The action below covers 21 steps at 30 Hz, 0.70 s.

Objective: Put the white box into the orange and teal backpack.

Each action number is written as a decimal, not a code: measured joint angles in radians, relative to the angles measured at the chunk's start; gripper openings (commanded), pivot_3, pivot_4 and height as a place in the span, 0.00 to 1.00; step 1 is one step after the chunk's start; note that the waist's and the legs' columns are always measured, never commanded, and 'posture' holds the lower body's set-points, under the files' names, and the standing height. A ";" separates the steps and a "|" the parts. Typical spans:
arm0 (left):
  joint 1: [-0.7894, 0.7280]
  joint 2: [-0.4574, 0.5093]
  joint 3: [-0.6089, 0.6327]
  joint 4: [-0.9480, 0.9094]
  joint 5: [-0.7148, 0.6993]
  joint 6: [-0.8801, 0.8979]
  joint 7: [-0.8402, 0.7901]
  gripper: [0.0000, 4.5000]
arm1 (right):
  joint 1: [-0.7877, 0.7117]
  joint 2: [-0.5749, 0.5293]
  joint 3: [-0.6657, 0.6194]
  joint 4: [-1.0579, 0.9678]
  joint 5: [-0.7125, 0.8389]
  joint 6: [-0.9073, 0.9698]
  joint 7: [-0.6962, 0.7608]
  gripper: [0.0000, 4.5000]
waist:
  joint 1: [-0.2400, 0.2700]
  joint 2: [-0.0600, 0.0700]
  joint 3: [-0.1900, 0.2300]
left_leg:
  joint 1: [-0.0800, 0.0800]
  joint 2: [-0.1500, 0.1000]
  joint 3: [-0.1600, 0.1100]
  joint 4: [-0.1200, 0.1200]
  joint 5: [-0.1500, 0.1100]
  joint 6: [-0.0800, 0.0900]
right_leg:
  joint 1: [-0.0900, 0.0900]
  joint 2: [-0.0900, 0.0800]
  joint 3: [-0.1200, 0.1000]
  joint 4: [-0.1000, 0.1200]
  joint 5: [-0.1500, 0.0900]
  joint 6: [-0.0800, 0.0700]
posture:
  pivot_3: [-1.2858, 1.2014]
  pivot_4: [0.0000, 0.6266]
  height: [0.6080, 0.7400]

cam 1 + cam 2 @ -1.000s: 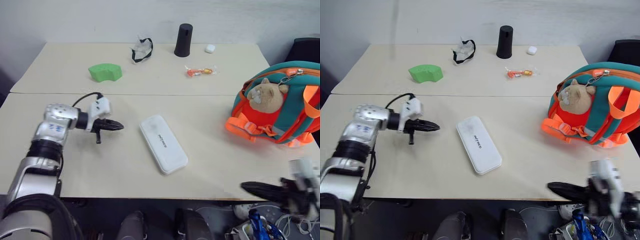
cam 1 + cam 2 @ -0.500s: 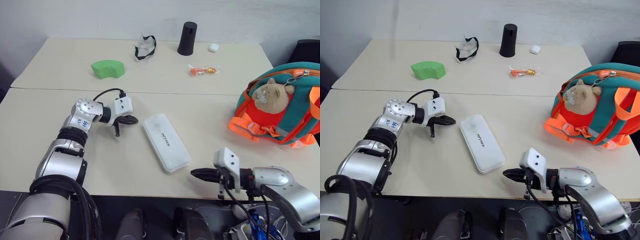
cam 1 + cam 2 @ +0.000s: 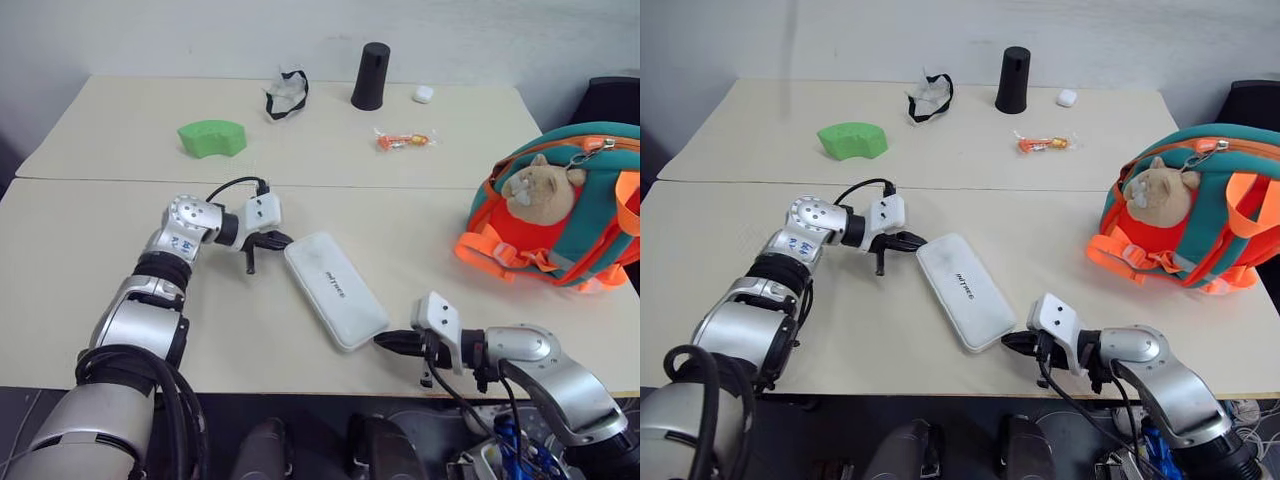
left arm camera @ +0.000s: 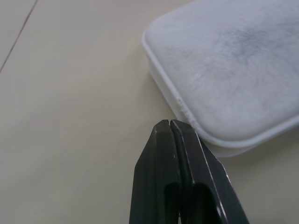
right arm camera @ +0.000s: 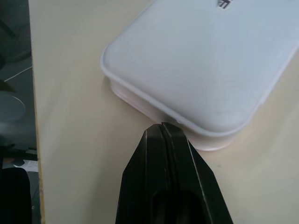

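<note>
The white box lies flat and slantwise on the near table, with dark lettering on its face. My left gripper is shut, its tip at the box's far left end, close to the rim. At the box's near right corner is my right gripper, also shut, with its tip against or just short of the edge. The orange and teal backpack stands at the right of the table with a tan plush toy on its front, well apart from both grippers.
On the far table are a green curved block, a clear bag with a black strap, a black cylinder, a small white object and an orange wrapped item. The table's front edge runs just below the right gripper.
The left gripper slid right up to the box's far end. The right arm came in from beyond the table's front right corner to the box's near corner. Both stayed shut.
</note>
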 measured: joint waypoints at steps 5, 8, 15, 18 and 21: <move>0.082 0.044 0.014 -0.152 -0.037 0.059 -0.112 0.01 | -0.003 -0.005 -0.056 0.046 0.001 -0.001 0.009 0.00 | 0.001 0.000 0.000 | 0.000 0.000 0.000 0.000 0.000 0.000 | 0.000 0.000 0.000 0.000 0.000 0.000 | 0.52 0.24 1.00; 0.156 0.067 0.026 -0.291 -0.065 0.128 -0.156 0.01 | -0.013 -0.009 -0.082 0.079 -0.001 -0.002 0.013 0.00 | 0.000 0.000 0.000 | 0.000 0.000 0.000 0.000 0.000 0.000 | 0.000 0.000 0.000 0.000 0.000 0.000 | 0.52 0.24 1.00; 0.347 0.111 0.029 -0.636 -0.126 0.318 -0.198 0.01 | -0.040 -0.011 -0.137 0.138 -0.027 -0.020 0.004 0.00 | 0.000 0.000 0.000 | 0.001 0.000 0.000 0.000 0.000 0.000 | 0.001 0.000 0.001 0.000 0.000 0.000 | 0.52 0.24 1.00; 0.409 0.140 0.029 -0.757 -0.152 0.407 -0.215 0.01 | -0.043 -0.011 -0.139 0.141 -0.031 -0.024 0.002 0.00 | -0.003 0.000 0.000 | 0.001 0.000 0.000 0.000 0.000 0.000 | 0.001 -0.001 0.002 0.001 0.000 0.000 | 0.52 0.24 1.00; 0.442 0.162 0.030 -0.839 -0.171 0.475 -0.211 0.01 | -0.043 -0.008 -0.139 0.141 -0.039 -0.039 -0.004 0.00 | -0.005 0.000 0.000 | 0.003 0.000 0.000 0.000 0.000 0.000 | 0.002 -0.001 0.002 0.000 0.000 0.000 | 0.52 0.24 1.00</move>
